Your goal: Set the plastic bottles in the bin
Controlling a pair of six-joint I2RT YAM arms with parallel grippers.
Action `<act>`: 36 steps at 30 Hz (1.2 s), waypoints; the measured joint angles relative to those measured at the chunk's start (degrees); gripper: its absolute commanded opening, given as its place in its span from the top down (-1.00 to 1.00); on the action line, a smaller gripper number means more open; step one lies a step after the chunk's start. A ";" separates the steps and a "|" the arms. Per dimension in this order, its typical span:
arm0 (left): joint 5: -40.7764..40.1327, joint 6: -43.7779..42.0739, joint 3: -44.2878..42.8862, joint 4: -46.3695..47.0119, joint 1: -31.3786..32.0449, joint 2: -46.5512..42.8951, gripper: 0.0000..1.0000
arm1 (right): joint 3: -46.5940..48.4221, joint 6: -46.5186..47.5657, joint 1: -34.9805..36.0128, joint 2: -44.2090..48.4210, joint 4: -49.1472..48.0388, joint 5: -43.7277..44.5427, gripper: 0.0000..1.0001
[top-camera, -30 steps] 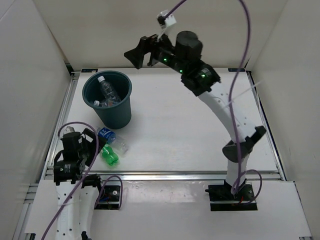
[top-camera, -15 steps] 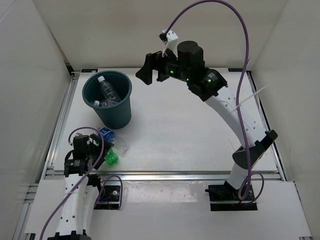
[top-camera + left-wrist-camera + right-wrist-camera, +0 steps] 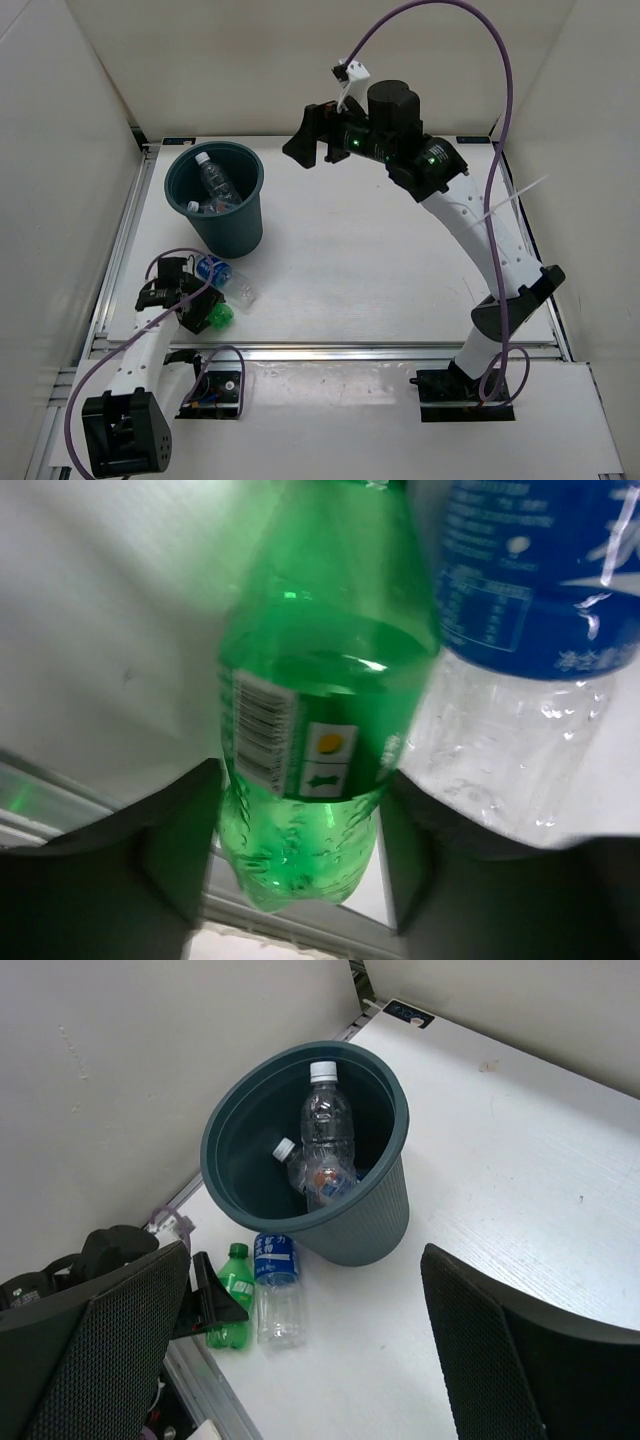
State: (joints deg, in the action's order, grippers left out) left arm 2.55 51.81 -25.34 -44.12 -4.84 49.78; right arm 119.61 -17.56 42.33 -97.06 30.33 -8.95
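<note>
The dark teal bin stands at the table's far left with two clear plastic bottles inside it. Just in front of it a green bottle and a blue-labelled clear bottle lie side by side on the table. My left gripper is shut on the green bottle, one finger pressed against each side of its lower body; the blue-labelled bottle lies right beside it. My right gripper hangs open and empty high over the table's far middle, its camera looking down at the bin.
A metal rail runs along the table's near edge, just in front of the green bottle's base. White walls close in the left, back and right sides. Purple cables loop over both arms.
My left gripper has swung in over the green bottle and closed on it. The right arm has drifted a little to the right, still open.
</note>
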 measured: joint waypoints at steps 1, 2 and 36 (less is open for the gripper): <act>-0.04 0.22 0.00 0.46 0.00 0.00 -0.06 | -0.57 -0.02 -0.15 0.39 0.00 -0.07 -1.00; -0.11 0.15 0.00 0.98 0.00 0.00 -0.06 | -1.14 -0.02 -0.24 0.85 0.09 -0.22 -1.00; -14.93 -12.68 -71.10 -2.62 8.07 33.99 -1.00 | -11.56 -0.52 -6.12 14.99 7.72 1.75 -1.00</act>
State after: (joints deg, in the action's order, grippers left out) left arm -12.38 39.13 -96.44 -46.74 3.22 83.77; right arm 108.05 -18.09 36.21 -82.06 38.04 -7.20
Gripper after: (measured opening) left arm 0.998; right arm 0.998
